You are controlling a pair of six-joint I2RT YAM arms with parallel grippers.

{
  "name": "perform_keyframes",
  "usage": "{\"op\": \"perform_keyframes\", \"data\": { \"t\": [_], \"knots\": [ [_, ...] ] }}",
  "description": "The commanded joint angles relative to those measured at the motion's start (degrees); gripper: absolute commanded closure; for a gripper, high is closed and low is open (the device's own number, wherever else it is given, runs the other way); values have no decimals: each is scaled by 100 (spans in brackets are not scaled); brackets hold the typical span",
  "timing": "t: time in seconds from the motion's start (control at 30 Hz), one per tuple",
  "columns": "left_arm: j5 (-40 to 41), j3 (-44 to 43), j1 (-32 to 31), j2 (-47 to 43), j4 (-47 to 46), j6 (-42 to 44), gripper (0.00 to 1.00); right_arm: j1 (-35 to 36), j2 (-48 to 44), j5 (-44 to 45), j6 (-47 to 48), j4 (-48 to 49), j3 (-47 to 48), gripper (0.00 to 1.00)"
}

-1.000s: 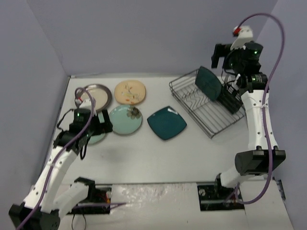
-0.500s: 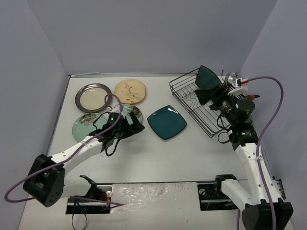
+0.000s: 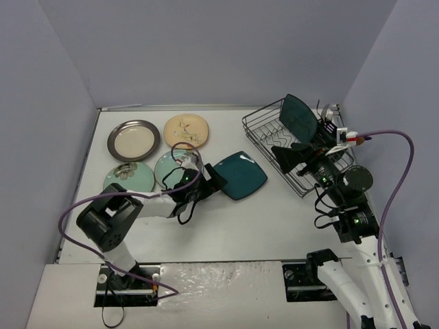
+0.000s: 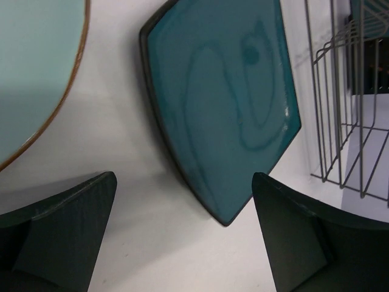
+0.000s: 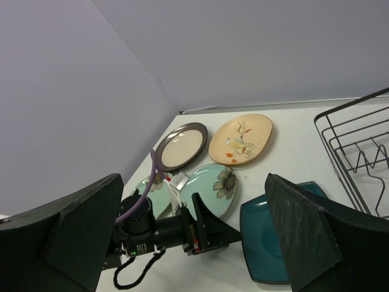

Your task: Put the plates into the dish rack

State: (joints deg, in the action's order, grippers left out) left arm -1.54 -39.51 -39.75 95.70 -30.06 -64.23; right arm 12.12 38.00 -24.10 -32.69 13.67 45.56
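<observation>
Bright even light, soft shadows

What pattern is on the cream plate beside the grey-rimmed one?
Cream plate: a bird on a leafy twig; right wrist view.

Whole thing sat in a little booth: a plain lavender-grey back wall (image 3: 219, 48), plus a left wall (image 3: 34, 123) and a right wall (image 3: 405, 75) in the same colour, closing in on a white surface (image 3: 254, 219). The walls were bare and matte. The light was soft and pretty even, with just faint blurry shadows on the surface. A paler, slightly glossy strip (image 3: 226, 281) ran along the near edge.
</observation>
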Motion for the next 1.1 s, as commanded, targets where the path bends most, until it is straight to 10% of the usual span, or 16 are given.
{"op": "perform_keyframes", "data": {
  "t": [0.0,0.23,0.6,1.07],
  "knots": [
    [216,-56,-102,372,-676,-318,11,207,-20,158,270,199,-63,0],
    [154,-66,-183,1020,-1270,-514,21,291,-83,196,343,188,-172,0],
    [295,264,-191,1288,-1696,-635,96,300,-152,274,403,171,-407,0],
    [219,730,-195,-1052,-945,28,100,309,941,-539,110,476,-617,0]
  ]
}}
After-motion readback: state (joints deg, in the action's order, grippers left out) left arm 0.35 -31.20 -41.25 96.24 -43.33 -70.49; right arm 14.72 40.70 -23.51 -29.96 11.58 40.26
